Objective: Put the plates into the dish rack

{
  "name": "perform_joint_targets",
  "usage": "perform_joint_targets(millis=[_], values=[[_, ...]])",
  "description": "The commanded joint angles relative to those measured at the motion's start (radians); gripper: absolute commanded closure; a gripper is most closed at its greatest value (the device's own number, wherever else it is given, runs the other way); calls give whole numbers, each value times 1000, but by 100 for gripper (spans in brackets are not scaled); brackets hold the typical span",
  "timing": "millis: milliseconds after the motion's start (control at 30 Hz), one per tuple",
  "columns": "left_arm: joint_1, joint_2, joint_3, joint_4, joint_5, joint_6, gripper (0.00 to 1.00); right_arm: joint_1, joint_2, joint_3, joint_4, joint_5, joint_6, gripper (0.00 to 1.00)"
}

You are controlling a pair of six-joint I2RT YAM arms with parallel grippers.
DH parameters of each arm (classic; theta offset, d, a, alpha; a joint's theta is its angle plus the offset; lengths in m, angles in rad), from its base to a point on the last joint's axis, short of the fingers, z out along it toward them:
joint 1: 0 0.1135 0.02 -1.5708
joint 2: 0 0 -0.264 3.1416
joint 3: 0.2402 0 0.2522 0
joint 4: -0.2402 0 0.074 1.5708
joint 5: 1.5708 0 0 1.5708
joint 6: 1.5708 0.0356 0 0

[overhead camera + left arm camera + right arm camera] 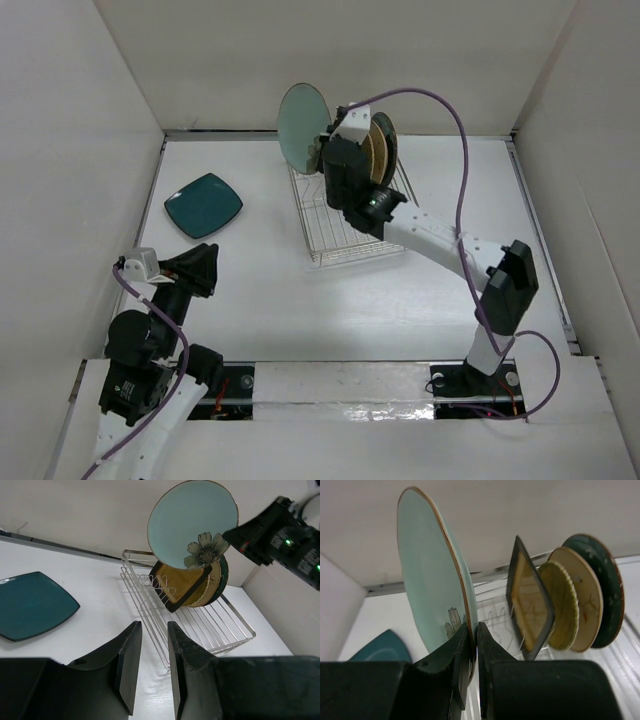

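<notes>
My right gripper (322, 152) is shut on the lower rim of the pale green round plate (303, 128), holding it upright above the far left end of the dish rack (330, 245). In the right wrist view the gripper (472, 627) pinches that plate (427, 575). Beside it in the rack stand the black-rimmed yellow square plate (530, 600), the small orange-yellow plate (562, 605), the tan plate (584, 600) and the teal round plate (602, 587). The teal square plate (203, 205) lies flat on the table at the left. My left gripper (200, 268) is open and empty, near of it.
White walls enclose the table on the left, back and right. In the left wrist view my left gripper (154, 626) points at the rack (235, 630), with the teal square plate (30, 605) to its left. The right arm reaches across the rack's near right side.
</notes>
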Motion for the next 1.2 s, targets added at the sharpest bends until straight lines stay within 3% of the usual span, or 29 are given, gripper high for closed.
perform_joint_targets(millis=[0, 267, 600, 967, 1167], values=[[-6, 25, 1, 29, 3, 3, 75, -59, 86, 198, -24, 96, -215, 100], [-6, 68, 2, 27, -5, 3, 75, -143, 261, 422, -67, 113, -320, 100], [-6, 103, 4, 27, -8, 5, 74, -174, 324, 410, -50, 118, -354, 100], [-6, 122, 5, 27, -11, 7, 74, -183, 301, 443, 91, 153, -566, 100], [-6, 123, 4, 27, -11, 5, 74, -192, 291, 419, 65, 121, -552, 100]])
